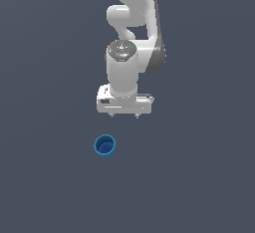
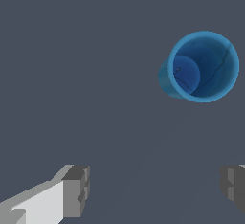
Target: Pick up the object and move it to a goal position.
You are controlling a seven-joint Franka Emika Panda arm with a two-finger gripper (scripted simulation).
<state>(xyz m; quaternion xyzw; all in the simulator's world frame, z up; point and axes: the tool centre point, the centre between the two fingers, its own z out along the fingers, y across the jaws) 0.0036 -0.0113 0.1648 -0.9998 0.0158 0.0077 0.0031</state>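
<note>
The object, a small bright blue round cup [image 1: 105, 146], stands upright on the dark grey floor with its hollow facing up. In the wrist view the cup [image 2: 201, 67] shows its open mouth and darker inside. My white gripper [image 1: 124, 114] hangs above the floor, behind the cup and slightly toward the exterior view's right, apart from it. Its fingers [image 2: 76, 190] are spread wide and hold nothing, so the gripper [image 2: 153, 187] is open.
The white arm [image 1: 132, 38] rises behind the gripper toward the back of the scene. A plain dark grey floor [image 1: 199, 177] lies all around the cup.
</note>
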